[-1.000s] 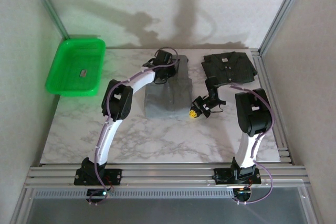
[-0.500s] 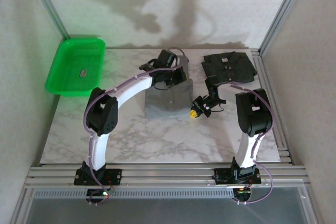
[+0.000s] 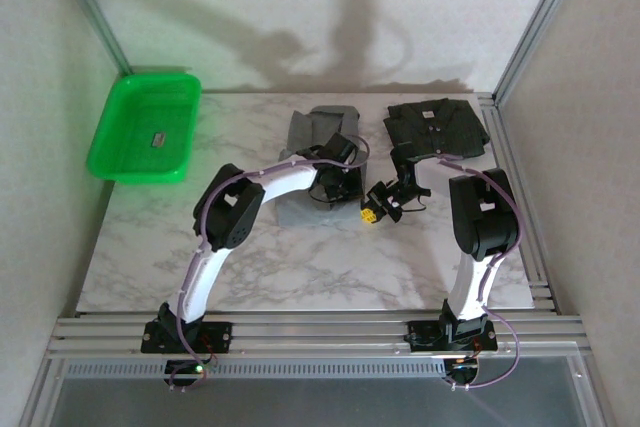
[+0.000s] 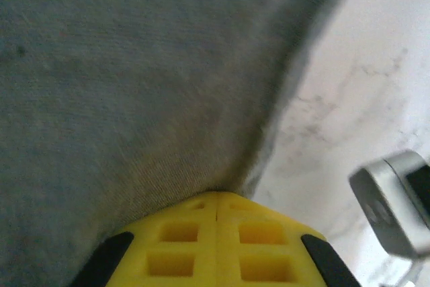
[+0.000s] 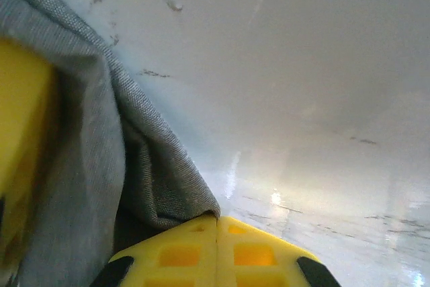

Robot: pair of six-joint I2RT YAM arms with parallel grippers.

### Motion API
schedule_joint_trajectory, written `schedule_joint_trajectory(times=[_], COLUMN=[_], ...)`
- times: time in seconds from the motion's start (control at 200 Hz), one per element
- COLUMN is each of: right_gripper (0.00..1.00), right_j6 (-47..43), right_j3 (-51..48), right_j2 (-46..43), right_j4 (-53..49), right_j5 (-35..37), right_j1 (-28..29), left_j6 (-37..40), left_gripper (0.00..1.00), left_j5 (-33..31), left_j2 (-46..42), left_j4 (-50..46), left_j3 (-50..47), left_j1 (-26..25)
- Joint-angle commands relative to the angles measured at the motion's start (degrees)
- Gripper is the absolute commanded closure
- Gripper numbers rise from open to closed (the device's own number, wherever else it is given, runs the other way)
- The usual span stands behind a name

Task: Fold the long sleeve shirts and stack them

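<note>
Roughly mid-table, toward the far edge: a soft cloth button-up collared medium grey shirt point(image 3: 318, 129), partly folded and rumpled, one portion flat at the far end and another spread toward the near side. Lies on a white marble-patterned table top point(image 3: 300, 267). Pinched along its right-hand edge by both arms.

Reaching across over the cloth: the left gripper point(image 3: 340, 189), black with yellow fingers. Seen from the left wrist, that left gripper point(image 4: 216, 208) with jaws pressed together and a fold of the grey shirt point(image 4: 134, 65) running into the tips, marble table top point(image 4: 349, 99) beside it.

Just beside it, at the shirt's right margin: the right gripper point(image 3: 371, 214). Seen from the right wrist, that right gripper point(image 5: 218, 223) with jaws likewise closed tight, a corner of the grey shirt point(image 5: 94, 166) caught right at the seam between them, bare table top point(image 5: 302, 65) beyond. Blurred yellow shape point(image 5: 23, 146) at the left edge of that view: a finger of the left gripper.

Right of the grey shirt and apart from it, near the far right corner: a near-black charcoal shirt point(image 3: 437, 125), folded into a compact rectangle, collar and button placket facing up.

By the far left corner: a bright green rectangular plastic tray point(image 3: 100, 147), holding one small dark flat item point(image 3: 157, 139), too small to tell what.

Around everything: silver aluminium frame rails point(image 3: 300, 332) and pale walls.
</note>
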Motion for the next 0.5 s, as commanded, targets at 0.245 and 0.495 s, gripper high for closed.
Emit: schedule_joint_trajectory(times=[0.245,0.495], right_gripper=[1.00,0.75], right_j6=[0.57,-0.09], right_j3=[-9.85,-5.98], right_j2=[-5.46,-7.81], right_j4=[-3.39,-6.72], right_j5=[2.69,5.36], right_j1=[-1.67,-2.60], left_j6=[1.33,1.11], left_gripper=[1.00,1.00], left_j5=[-8.64,-4.33], left_j2=[5.35,4.72], left_j4=[7.13,8.55], left_j3=[3.54,7.72], left_j1=[1.49,1.54])
